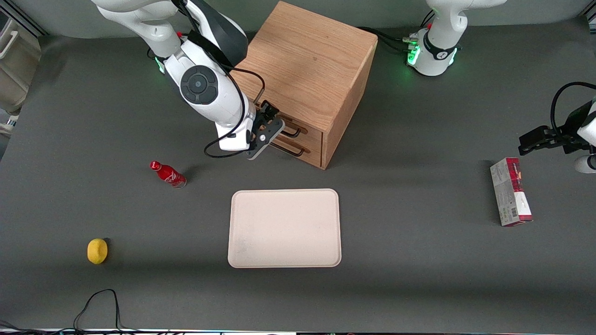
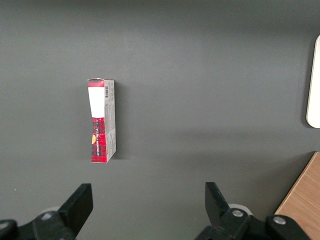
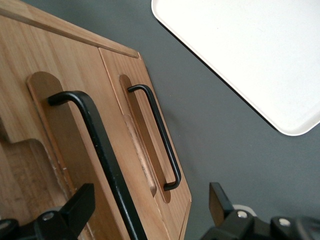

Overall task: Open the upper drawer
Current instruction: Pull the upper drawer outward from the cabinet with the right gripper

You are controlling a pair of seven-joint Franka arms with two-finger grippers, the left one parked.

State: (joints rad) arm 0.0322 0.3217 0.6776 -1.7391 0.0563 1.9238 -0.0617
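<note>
The oak cabinet [image 1: 307, 70] stands at the back of the table, its two drawer fronts turned toward the working arm's end. The upper drawer [image 1: 311, 135] looks pushed in, and its black bar handle [image 1: 293, 133] sits above the lower drawer's handle [image 1: 289, 150]. My right gripper [image 1: 274, 119] is right in front of the upper drawer, at its handle. In the right wrist view the gripper [image 3: 147, 207] is open, and the upper handle [image 3: 102, 150] runs between the two spread fingers without being clamped. The lower handle [image 3: 156, 135] lies beside it.
A cream tray [image 1: 284, 228] lies nearer the front camera than the cabinet, also in the right wrist view [image 3: 250, 55]. A red bottle [image 1: 167, 174] and a yellow fruit [image 1: 97, 251] lie toward the working arm's end. A red-and-white carton [image 1: 511, 191] lies toward the parked arm's end.
</note>
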